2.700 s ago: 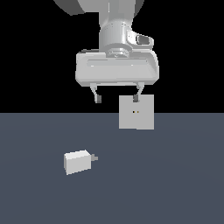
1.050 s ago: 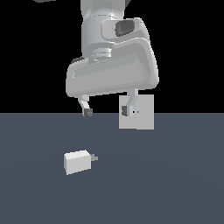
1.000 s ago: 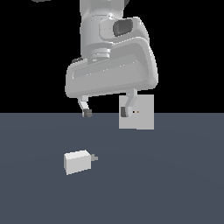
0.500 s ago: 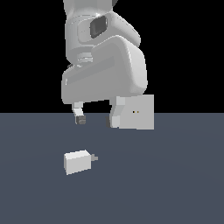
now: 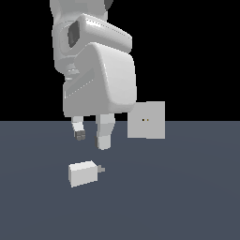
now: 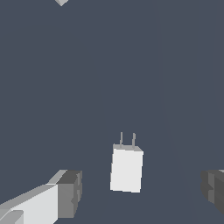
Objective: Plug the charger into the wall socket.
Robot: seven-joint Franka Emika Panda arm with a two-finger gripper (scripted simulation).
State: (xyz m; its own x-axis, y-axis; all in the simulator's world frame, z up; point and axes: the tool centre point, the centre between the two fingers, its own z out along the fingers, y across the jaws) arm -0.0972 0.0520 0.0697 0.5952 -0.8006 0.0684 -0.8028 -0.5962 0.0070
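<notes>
Exterior view first: the white arm fills the upper left and middle of the frame, and its gripper (image 5: 92, 138) hangs low over the dark grey floor (image 5: 187, 197). The two fingers are spread wide apart with nothing between them. One fingertip (image 5: 80, 135) is the smaller-looking one toward the exterior view's left, the other sits a bit lower and looks bigger.

The charger (image 5: 83, 173) is lying flat on the floor in the lower left part of the frame, just below the gripper in the picture but clearly apart from it, no contact. Its short prongs (image 5: 101, 169) stick out toward the exterior view's right.

The wall socket (image 5: 146, 120) stands upright around the middle of the frame, right where the floor meets the black background, just to the right of the arm's body. Two tiny dark holes are visible at its centre. It's well apart from the charger.

In the wrist view the charger (image 6: 126, 168) sits between the two fingers, closer to the one with the pale body and dark pad (image 6: 70, 194); the other pad barely pokes in at the frame edge. There's open floor on both sides of the block, so the hand is wide open and holding nothing.
</notes>
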